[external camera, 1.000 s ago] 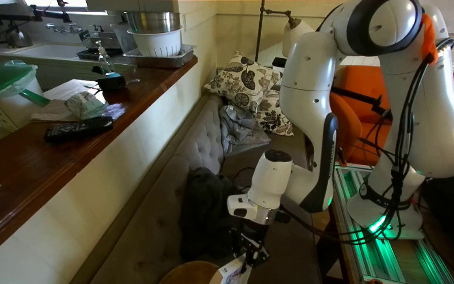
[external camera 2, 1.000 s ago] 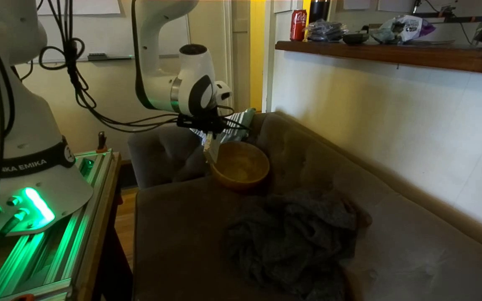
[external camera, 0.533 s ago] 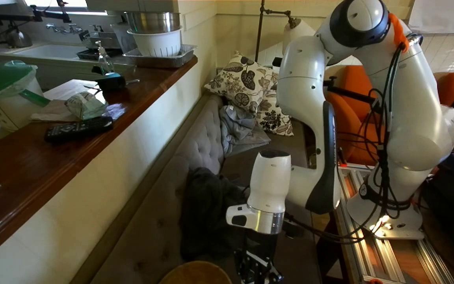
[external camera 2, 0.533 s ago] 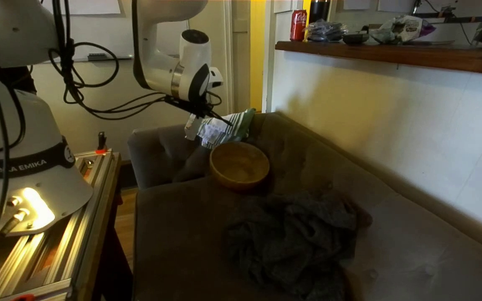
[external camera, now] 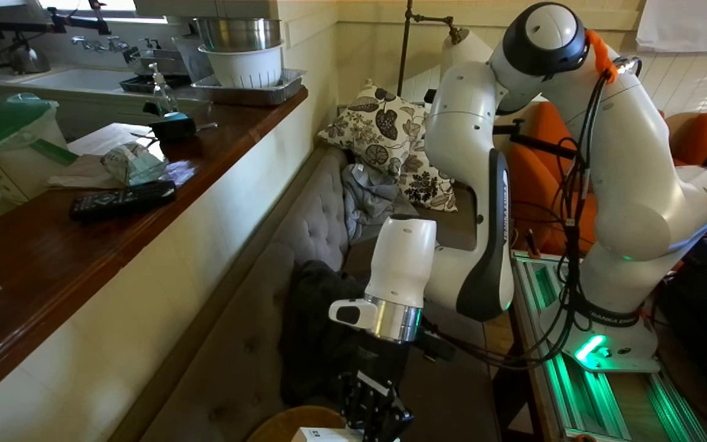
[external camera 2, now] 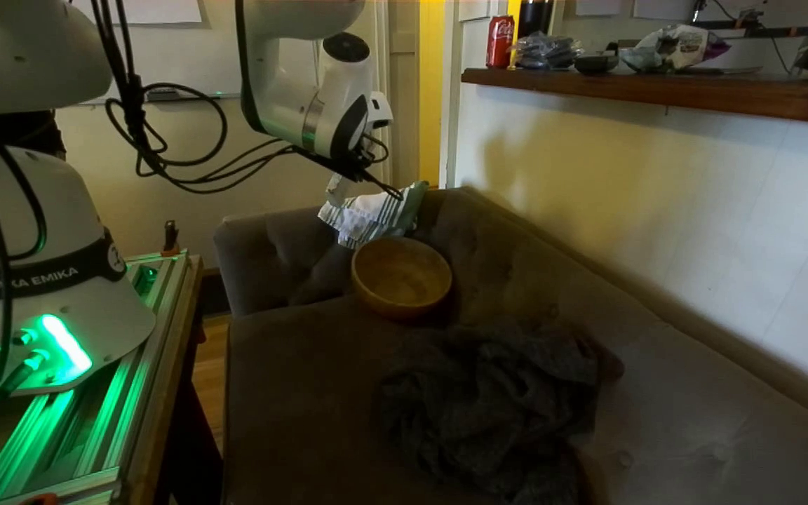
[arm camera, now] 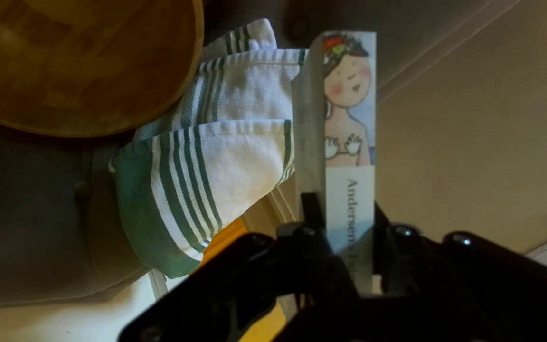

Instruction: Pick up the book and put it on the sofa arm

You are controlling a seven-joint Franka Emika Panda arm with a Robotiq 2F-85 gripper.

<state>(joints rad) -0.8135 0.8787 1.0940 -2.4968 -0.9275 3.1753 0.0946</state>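
"Where is the book (arm camera: 349,104)?"

"Pinched in the tool (arm camera: 346,211), raised higher than the bowl (external camera 2: 402,280) (lettering on it reads "Andersen"), on the side of the bowl toward the sofa arm (external camera 2: 267,259). Whether it touches the towel (arm camera: 238,152) cannot be told."

"And that towel?"

"Just beside the bowl, draped over the sofa arm."

"The blanket (external camera 2: 495,414)?"

"Crumpled near the bowl, on the side away from the sofa arm."
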